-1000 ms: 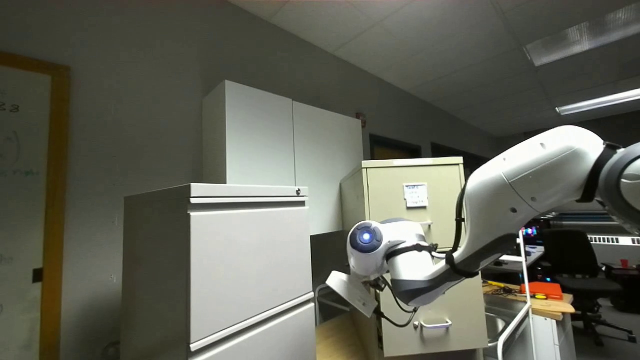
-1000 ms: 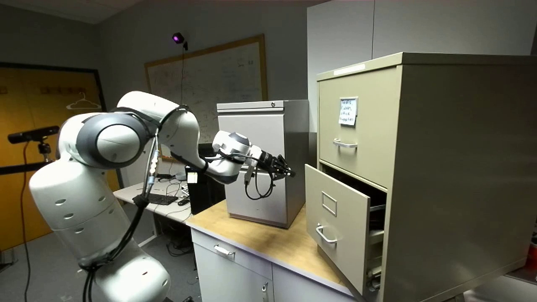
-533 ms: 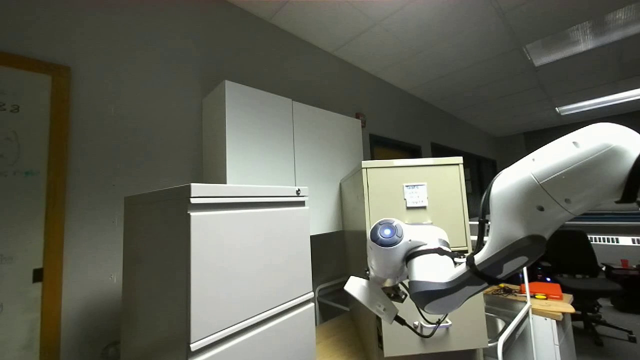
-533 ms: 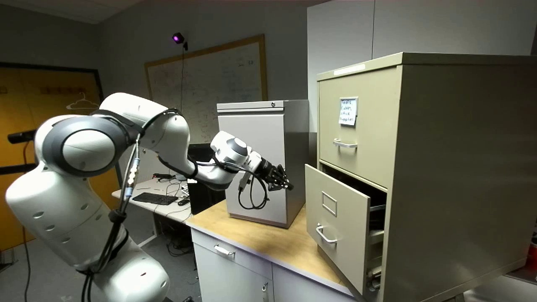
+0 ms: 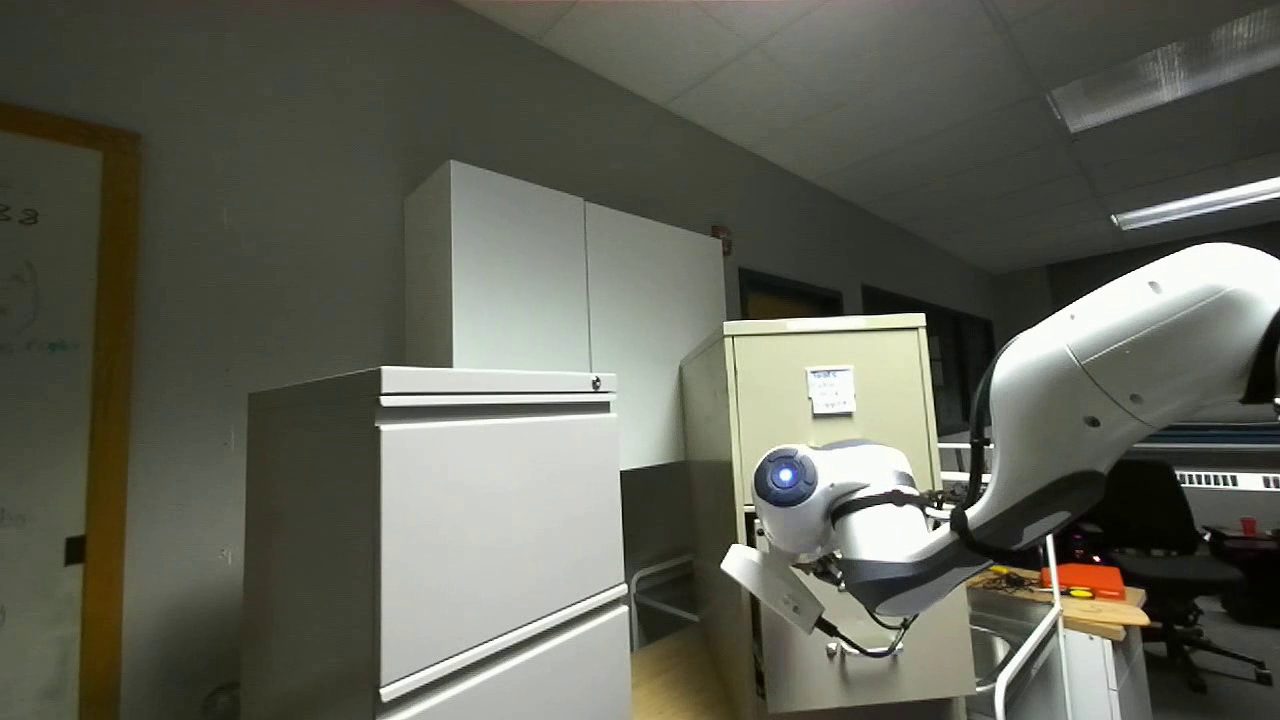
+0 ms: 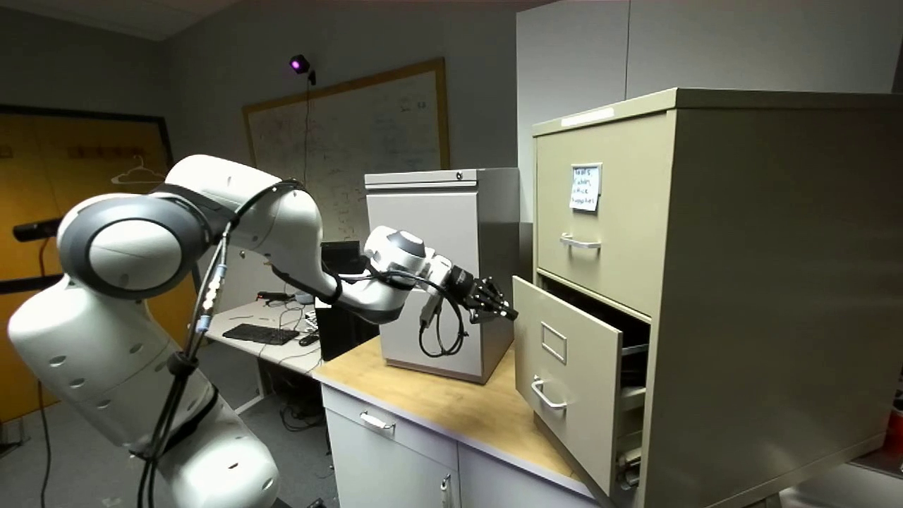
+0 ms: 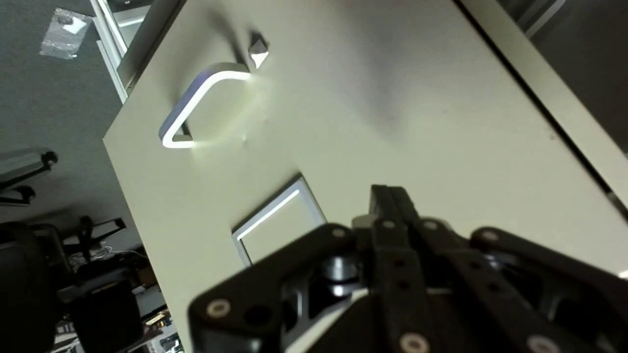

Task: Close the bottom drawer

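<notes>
A handwritten note (image 6: 585,188) on the top drawer (image 6: 628,212) of a filing cabinet (image 6: 762,296) appears to read "Tools, Cables, Office Supplies"; a whiteboard (image 5: 45,440) bears a green word (image 5: 58,345), apparently "right," below a blurred number (image 5: 20,215).

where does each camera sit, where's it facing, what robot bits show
Wrist view: on the wrist, facing the front of the bottom drawer and its handle; the gripper shows.
In an exterior view: nearer the grey cabinet, facing the beige cabinet; part of the arm shows.
In an exterior view: nearer the beige cabinet, facing the grey cabinet and whiteboard; arm and gripper show.
Shared: both exterior views show arm, both cabinets and bottom drawer.
</notes>
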`<act>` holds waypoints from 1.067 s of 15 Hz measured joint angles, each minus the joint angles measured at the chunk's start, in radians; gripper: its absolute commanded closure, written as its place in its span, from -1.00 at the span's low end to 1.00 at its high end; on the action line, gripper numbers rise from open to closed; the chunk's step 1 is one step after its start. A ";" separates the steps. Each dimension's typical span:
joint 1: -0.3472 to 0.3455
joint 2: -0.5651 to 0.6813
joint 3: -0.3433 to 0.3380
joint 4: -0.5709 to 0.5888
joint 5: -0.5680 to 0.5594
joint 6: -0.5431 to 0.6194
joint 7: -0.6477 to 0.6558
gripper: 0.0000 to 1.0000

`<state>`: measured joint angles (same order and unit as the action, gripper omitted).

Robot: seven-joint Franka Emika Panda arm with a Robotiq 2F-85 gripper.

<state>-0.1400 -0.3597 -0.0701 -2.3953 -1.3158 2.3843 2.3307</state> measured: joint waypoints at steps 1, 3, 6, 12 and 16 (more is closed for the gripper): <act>0.001 0.012 0.000 0.009 -0.007 -0.005 0.001 1.00; 0.004 0.044 0.000 0.036 -0.017 -0.012 0.001 1.00; 0.007 0.101 0.001 0.089 -0.022 -0.025 0.001 1.00; 0.029 0.132 0.001 0.124 -0.002 -0.087 0.001 1.00; 0.039 0.148 0.000 0.152 0.051 -0.118 -0.008 1.00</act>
<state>-0.1014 -0.2119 -0.0697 -2.2436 -1.2649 2.2662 2.3230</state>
